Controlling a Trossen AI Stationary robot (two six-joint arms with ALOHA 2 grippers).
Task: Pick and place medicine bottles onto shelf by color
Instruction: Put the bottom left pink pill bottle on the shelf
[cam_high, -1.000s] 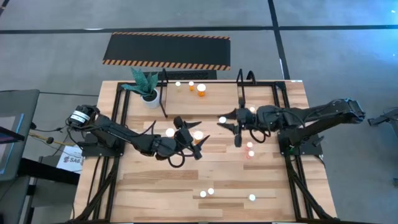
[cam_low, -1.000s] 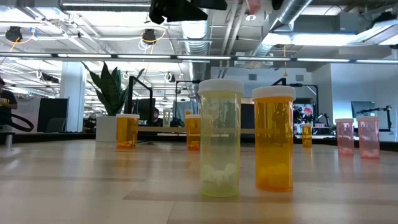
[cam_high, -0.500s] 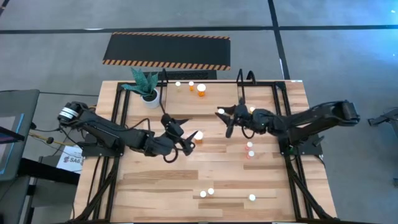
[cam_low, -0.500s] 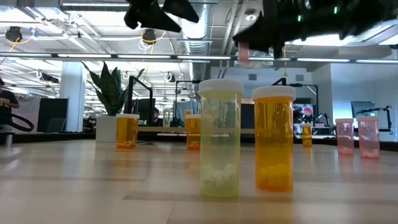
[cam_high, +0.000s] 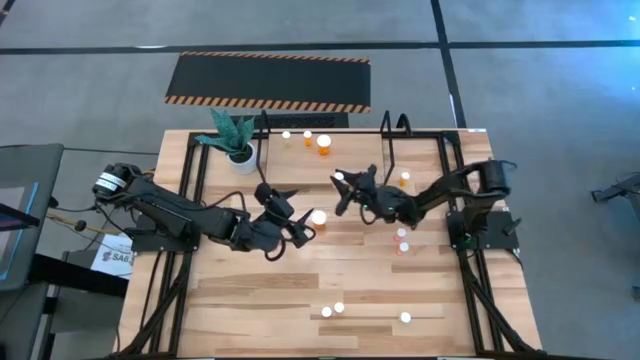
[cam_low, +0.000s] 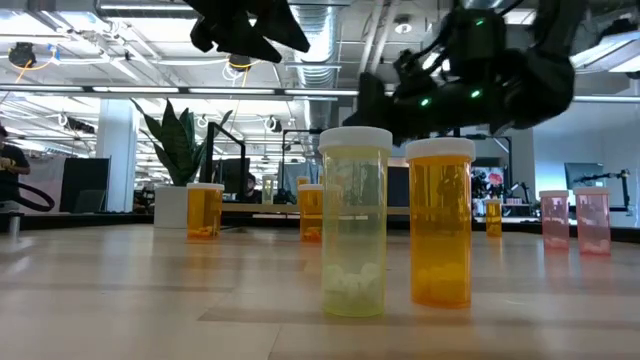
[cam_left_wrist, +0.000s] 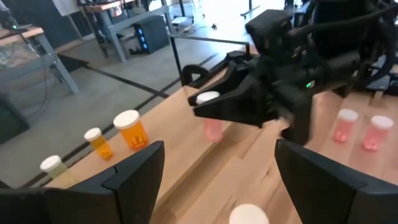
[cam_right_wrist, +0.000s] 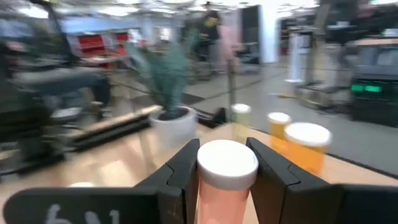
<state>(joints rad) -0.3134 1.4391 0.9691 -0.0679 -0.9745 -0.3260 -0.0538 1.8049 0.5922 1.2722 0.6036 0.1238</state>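
Right now the right gripper (cam_high: 343, 186) sits just above frame center in the high view, pinching a pink medicine bottle (cam_right_wrist: 226, 180) with a white cap; the right wrist view shows the two fingers (cam_right_wrist: 185, 173) pressed against its sides. The bottle is lifted off the table (cam_high: 260, 300), between the shelf's uprights and the left arm. The left gripper (cam_high: 290, 215) is at center-left in the high view, fingers spread wide, nothing between them, beside a white-capped bottle (cam_high: 318, 216) standing on the table.

The shelf (cam_high: 345, 145) lies along the upper edge of the table; three bottles stand at its left part near the plant (cam_high: 232, 134): a yellow one (cam_high: 286, 136), a small orange one (cam_high: 307, 137), a larger orange one (cam_high: 323, 145). Two pink bottles (cam_high: 401, 240) stand right of center, another orange bottle (cam_high: 404, 179) just above them. Three more bottles (cam_high: 338, 309) stand at lower center.

In the low view a yellow bottle (cam_low: 353, 222) and an orange bottle (cam_low: 440, 222) fill the middle, just beside each other, both upright.
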